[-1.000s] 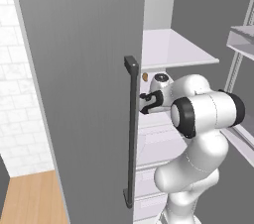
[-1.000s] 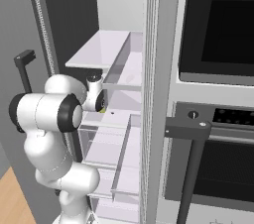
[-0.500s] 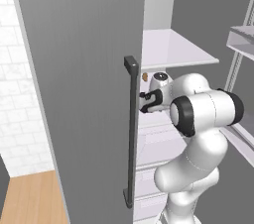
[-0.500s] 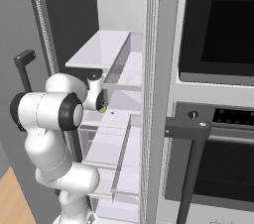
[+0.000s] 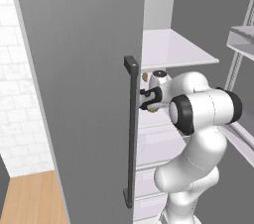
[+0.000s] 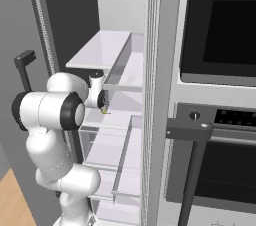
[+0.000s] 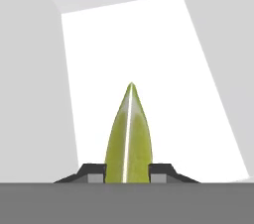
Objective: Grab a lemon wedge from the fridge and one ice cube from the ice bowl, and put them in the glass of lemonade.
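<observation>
The gripper (image 7: 127, 173) pinches the lemon wedge (image 7: 128, 136) inside the fridge (image 5: 89, 69); the ice cube and the glass come later.

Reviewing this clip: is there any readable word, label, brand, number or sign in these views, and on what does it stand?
None can be read.
The tall brushed-grey fridge, its white inner shelves and the small yellow-green lemon wedge bear no writing.
The black-fronted oven's control strip shows faint dots, too small to read as text.
</observation>
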You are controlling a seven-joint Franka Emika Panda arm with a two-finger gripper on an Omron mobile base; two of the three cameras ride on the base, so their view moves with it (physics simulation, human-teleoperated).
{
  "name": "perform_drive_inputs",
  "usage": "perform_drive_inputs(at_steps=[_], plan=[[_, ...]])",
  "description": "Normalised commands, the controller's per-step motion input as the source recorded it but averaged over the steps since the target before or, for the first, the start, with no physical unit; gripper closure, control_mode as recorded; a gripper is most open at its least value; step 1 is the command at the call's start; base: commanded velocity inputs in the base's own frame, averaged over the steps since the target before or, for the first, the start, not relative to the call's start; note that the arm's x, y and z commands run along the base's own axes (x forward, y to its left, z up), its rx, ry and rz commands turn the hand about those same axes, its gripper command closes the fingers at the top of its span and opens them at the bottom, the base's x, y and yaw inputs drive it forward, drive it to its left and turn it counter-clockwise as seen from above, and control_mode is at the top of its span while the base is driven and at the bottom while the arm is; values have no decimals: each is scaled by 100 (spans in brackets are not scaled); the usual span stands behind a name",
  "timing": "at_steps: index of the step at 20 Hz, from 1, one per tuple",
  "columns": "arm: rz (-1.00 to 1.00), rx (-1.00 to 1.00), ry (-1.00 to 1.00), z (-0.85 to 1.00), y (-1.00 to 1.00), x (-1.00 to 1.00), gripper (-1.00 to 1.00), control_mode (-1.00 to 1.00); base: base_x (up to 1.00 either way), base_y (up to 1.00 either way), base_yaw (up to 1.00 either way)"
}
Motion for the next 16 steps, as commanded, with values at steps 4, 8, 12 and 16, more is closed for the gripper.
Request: perform_drive_inputs(at_steps=[4, 8, 12, 16], plan=[[0, 0, 3, 0, 0, 0, 100, -100, 0, 0, 0], [0, 0, 0, 1, -1, -37, 100, -100, 0, 0, 0], [0, 2, -3, 15, -14, -72, 100, -100, 0, 0, 0], [0, 2, 0, 40, -17, -80, 100, -100, 0, 0, 0]])
